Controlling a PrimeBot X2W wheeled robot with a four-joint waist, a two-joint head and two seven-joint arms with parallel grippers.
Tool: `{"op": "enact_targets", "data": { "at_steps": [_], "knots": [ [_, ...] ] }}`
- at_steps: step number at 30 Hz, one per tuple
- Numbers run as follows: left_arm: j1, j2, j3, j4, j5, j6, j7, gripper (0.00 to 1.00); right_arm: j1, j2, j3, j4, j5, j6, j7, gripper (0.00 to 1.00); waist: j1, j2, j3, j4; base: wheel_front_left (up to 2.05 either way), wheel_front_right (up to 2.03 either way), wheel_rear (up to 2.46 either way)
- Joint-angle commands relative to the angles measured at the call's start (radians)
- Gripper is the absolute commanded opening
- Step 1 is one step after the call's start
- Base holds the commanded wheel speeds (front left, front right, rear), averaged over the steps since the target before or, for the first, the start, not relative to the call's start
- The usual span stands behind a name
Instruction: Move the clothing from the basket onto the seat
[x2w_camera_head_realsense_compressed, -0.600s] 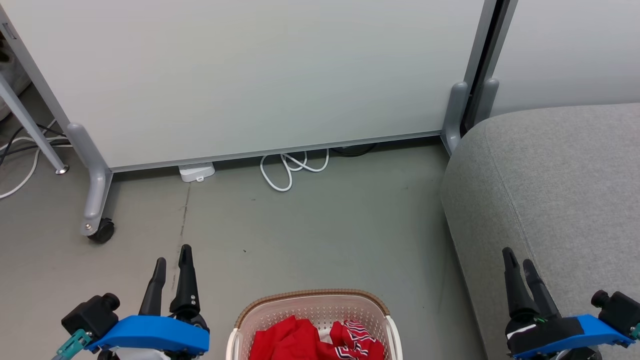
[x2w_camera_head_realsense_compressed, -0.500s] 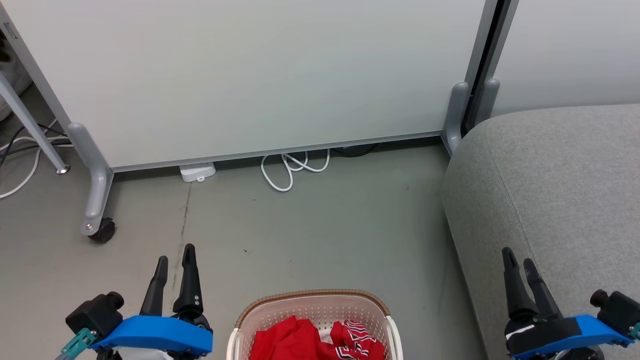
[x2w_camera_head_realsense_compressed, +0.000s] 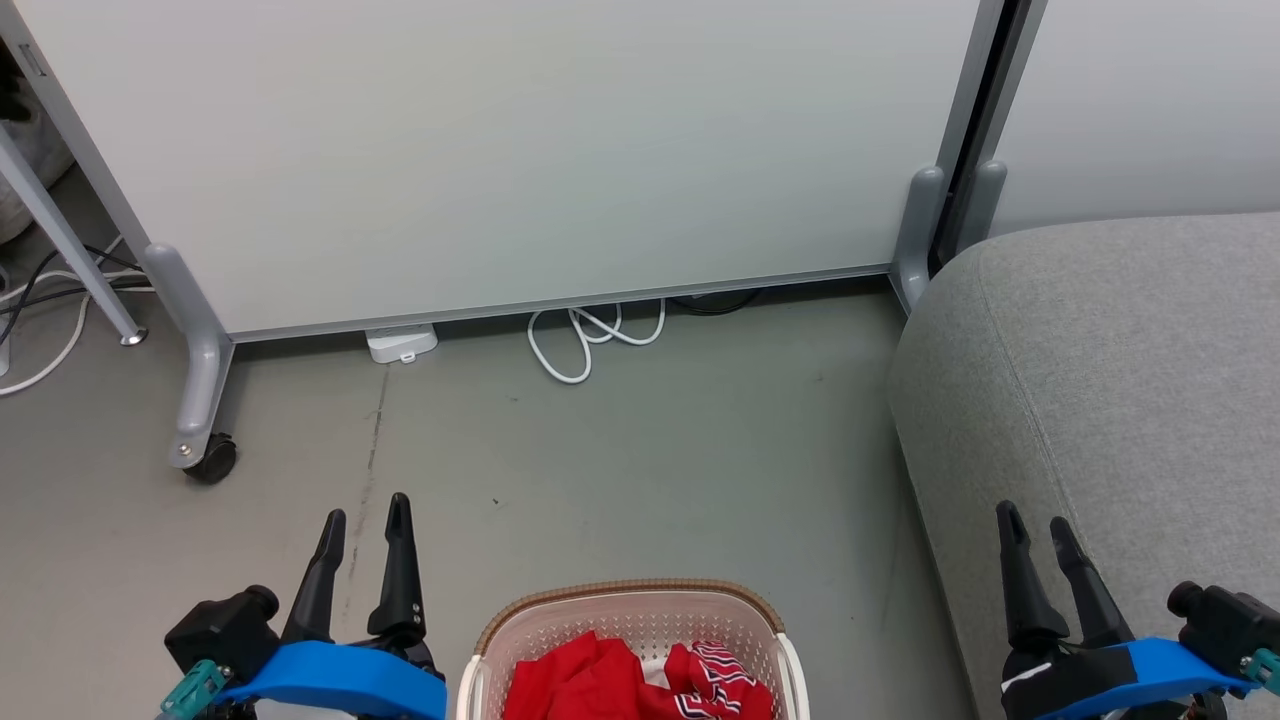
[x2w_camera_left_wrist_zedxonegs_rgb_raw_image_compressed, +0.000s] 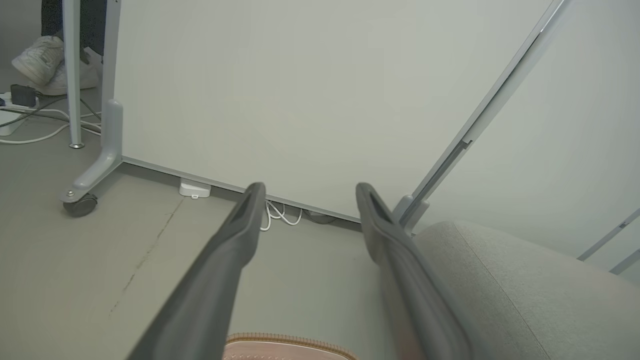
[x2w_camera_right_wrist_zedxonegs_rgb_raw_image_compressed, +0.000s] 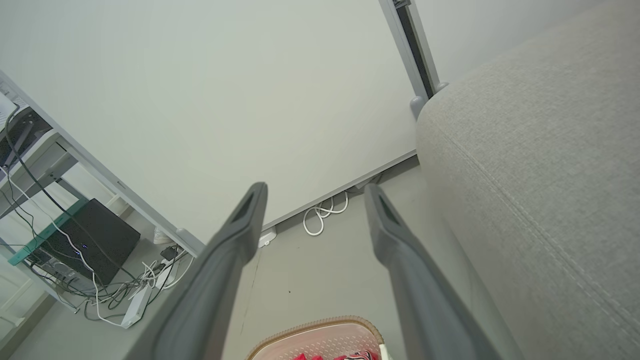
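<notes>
Both jaws apart, left gripper (x2w_camera_head_realsense_compressed: 367, 508), right gripper (x2w_camera_head_realsense_compressed: 1030, 515) flanking basket (x2w_camera_head_realsense_compressed: 625, 587), white cable (x2w_camera_head_realsense_compressed: 575, 345) beyond.

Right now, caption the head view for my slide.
Open left hand and right hand flank the basket of red clothing; grey seat stands at right.

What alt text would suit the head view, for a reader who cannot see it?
A cream laundry basket of red clothing sits on the grey floor between the open left gripper and open right gripper; a grey sofa stands to the right.
</notes>
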Motion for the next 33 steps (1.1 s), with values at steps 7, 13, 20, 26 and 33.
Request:
{"op": "enact_targets", "data": {
  "at_steps": [7,13,20,26,33],
  "knots": [
    [-0.008,0.007,-0.018,-0.009,0.087,0.001,-0.026,1.00,0.008,-0.008,-0.003,-0.016,-0.086,0.002,-0.025,1.00,-0.0001,0.0000,0.001,0.007,0.00,0.00,0.00],
    [-0.009,0.007,-0.028,-0.001,0.139,-0.002,-0.039,1.00,0.011,-0.009,-0.001,-0.017,-0.140,0.002,-0.039,1.00,-0.0001,0.0000,0.001,0.011,0.00,0.00,0.00],
    [-0.006,0.001,-0.028,0.013,0.176,-0.005,-0.056,1.00,0.015,-0.009,0.002,-0.016,-0.198,0.002,-0.055,1.00,-0.0001,0.0000,-0.001,0.012,0.00,0.00,0.00],
    [-0.008,-0.003,-0.028,0.025,0.202,-0.008,-0.068,1.00,0.021,-0.009,0.006,-0.019,-0.247,0.002,-0.064,1.00,-0.0001,0.0000,-0.002,0.013,0.00,0.00,0.00],
    [-0.012,-0.008,-0.030,0.037,0.226,-0.012,-0.082,1.00,0.025,-0.009,0.013,-0.020,-0.290,0.002,-0.079,1.00,-0.0001,0.0000,-0.004,0.015,0.00,0.00,0.00]
  ]
}}
